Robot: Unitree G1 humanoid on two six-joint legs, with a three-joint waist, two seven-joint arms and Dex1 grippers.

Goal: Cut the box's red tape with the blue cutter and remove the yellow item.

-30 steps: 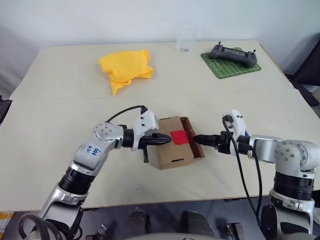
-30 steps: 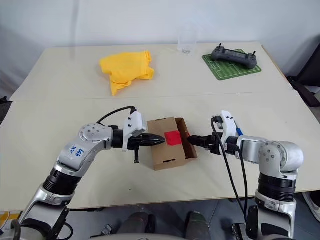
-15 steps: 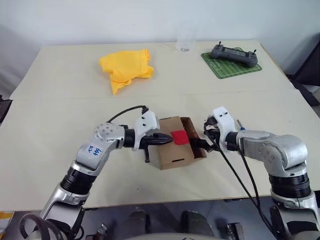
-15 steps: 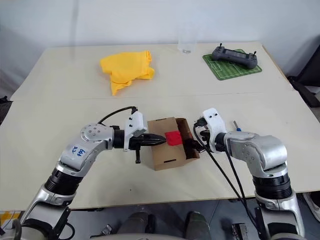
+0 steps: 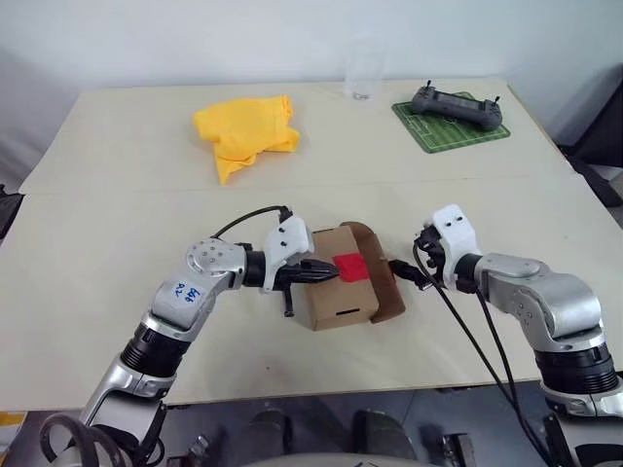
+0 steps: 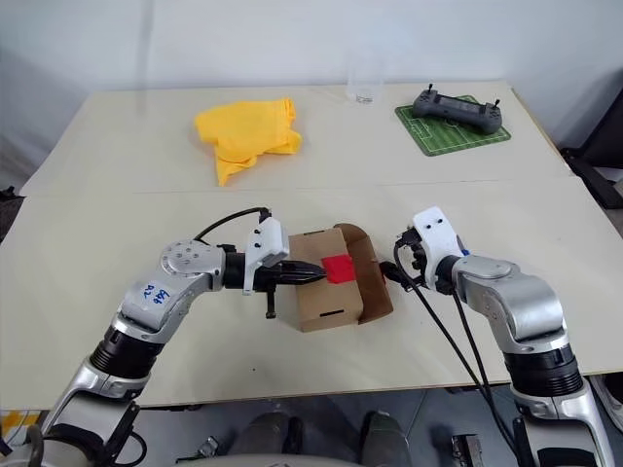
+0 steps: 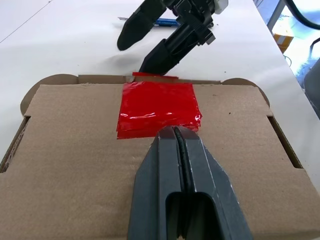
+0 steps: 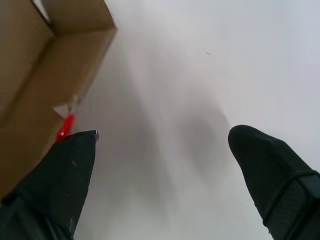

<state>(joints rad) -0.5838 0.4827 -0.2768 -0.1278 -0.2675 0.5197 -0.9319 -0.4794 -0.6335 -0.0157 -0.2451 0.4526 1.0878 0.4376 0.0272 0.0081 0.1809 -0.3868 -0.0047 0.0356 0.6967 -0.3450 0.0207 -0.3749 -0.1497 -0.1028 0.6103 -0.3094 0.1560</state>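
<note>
The brown box [image 5: 343, 292] sits near the table's front edge with the red tape [image 5: 348, 267] on its top face. My left gripper [image 7: 176, 132] is shut, empty, and its tips rest on the lid at the tape's near edge. The box's right flap [image 5: 383, 280] stands away from the side. Just right of that flap, my right gripper [image 5: 401, 272] is open with nothing between its fingers [image 8: 272, 175]. The blue cutter [image 7: 163, 22] lies on the table behind the right gripper. The yellow item is hidden.
A yellow cloth [image 5: 245, 131] lies at the back left. A clear glass [image 5: 360, 80] stands at the back edge, with a grey controller [image 5: 456, 103] on a green mat [image 5: 433, 134] to its right. Black cables trail from the right wrist.
My right gripper has rolled and drawn back to the right from the box's side. The right flap now leans further outward. The left gripper has stayed on the lid.
</note>
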